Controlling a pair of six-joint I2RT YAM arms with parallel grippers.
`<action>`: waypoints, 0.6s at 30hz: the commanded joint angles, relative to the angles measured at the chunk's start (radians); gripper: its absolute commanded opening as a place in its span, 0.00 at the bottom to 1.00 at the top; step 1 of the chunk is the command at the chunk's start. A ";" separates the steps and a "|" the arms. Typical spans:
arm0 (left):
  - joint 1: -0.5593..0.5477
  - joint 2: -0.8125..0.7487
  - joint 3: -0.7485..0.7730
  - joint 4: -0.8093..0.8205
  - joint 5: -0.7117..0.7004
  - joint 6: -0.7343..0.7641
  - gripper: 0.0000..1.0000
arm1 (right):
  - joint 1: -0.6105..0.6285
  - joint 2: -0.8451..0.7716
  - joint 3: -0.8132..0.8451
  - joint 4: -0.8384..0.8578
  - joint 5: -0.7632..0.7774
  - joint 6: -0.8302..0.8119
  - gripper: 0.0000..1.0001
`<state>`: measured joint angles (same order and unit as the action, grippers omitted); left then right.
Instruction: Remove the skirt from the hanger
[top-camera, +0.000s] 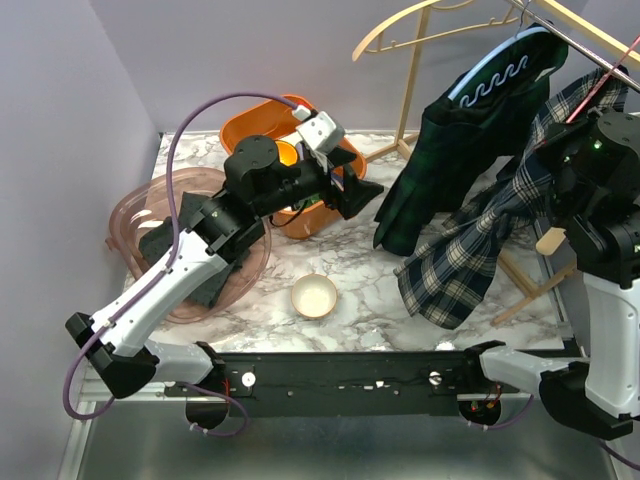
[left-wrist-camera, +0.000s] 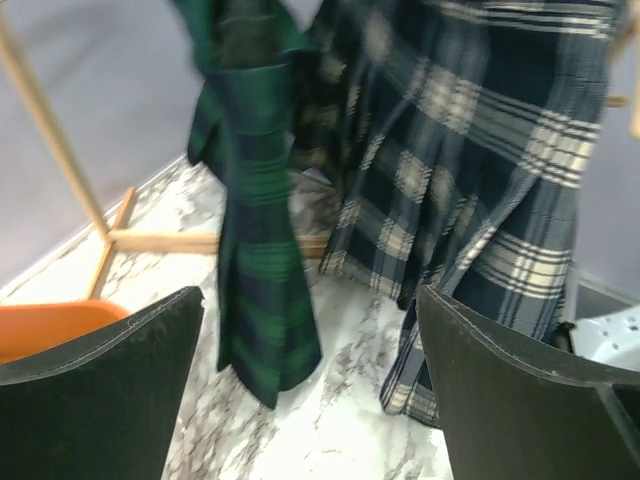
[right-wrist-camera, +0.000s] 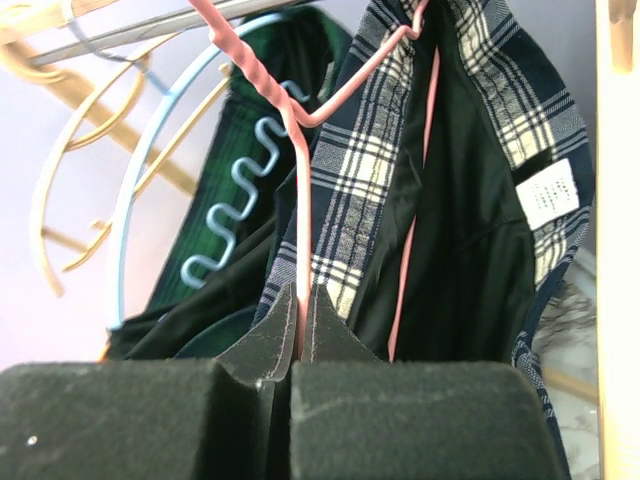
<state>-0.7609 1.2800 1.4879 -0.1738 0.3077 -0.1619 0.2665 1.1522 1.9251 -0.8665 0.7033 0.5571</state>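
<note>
A navy-and-white plaid skirt (top-camera: 470, 260) hangs from a pink wire hanger (right-wrist-camera: 300, 200) on the rail at the right, its hem above the table. My right gripper (right-wrist-camera: 303, 300) is shut on the hanger's pink wire, just below the twisted neck, with the skirt's waistband (right-wrist-camera: 370, 170) right behind it. A green plaid garment (top-camera: 440, 170) hangs beside it on a light-blue hanger (right-wrist-camera: 240, 180). My left gripper (left-wrist-camera: 310, 295) is open and empty above the table, facing both hems: green (left-wrist-camera: 255, 250) on the left, the navy skirt (left-wrist-camera: 470, 180) on the right.
The wooden rack (top-camera: 410, 80) holds an empty wooden hanger (top-camera: 400, 20), and its base bars (left-wrist-camera: 150, 240) lie on the marble. An orange bin (top-camera: 265, 120) and a pink tub (top-camera: 150, 220) with dark cloth stand at the left. A small white bowl (top-camera: 314, 295) sits mid-table.
</note>
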 joint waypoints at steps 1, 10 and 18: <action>-0.119 0.012 0.070 -0.045 -0.008 0.070 0.99 | -0.003 -0.049 -0.009 0.038 -0.134 0.040 0.01; -0.281 0.016 0.034 0.028 -0.105 0.048 0.99 | -0.004 -0.181 -0.112 0.055 -0.214 0.122 0.01; -0.435 0.084 0.043 0.089 -0.290 0.102 0.99 | -0.004 -0.287 -0.245 0.103 -0.263 0.240 0.01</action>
<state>-1.1259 1.3159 1.5272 -0.1356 0.1738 -0.1116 0.2665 0.9195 1.7229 -0.8749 0.4751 0.7074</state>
